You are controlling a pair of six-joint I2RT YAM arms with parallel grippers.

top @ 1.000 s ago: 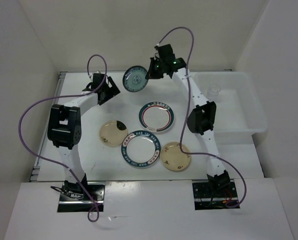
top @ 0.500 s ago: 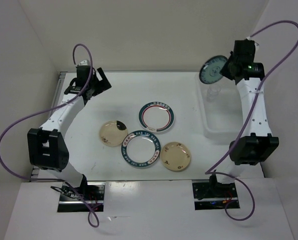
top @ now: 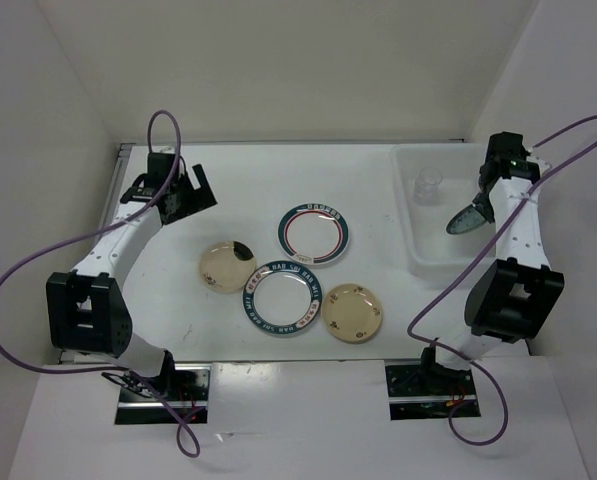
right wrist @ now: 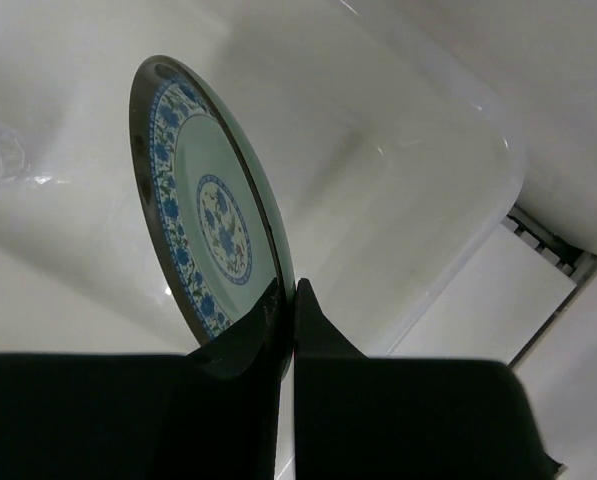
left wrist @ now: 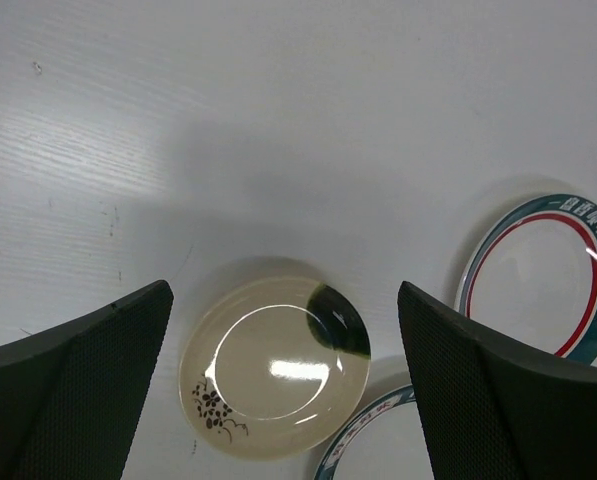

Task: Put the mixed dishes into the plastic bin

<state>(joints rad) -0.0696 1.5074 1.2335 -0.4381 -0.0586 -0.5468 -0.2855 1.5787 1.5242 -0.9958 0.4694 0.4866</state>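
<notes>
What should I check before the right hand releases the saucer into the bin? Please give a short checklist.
1. Right hand shut on the saucer rim: ok.
2. Saucer over the plastic bin, inside its walls: ok.
3. Saucer lying flat for release: not ok, it is steeply tilted.
4. Clear cup apart from the saucer: ok.
5. Saucer edge resting on the bin floor: cannot tell.
6. Left hand open, holding nothing, above a cream plate: ok.
</notes>
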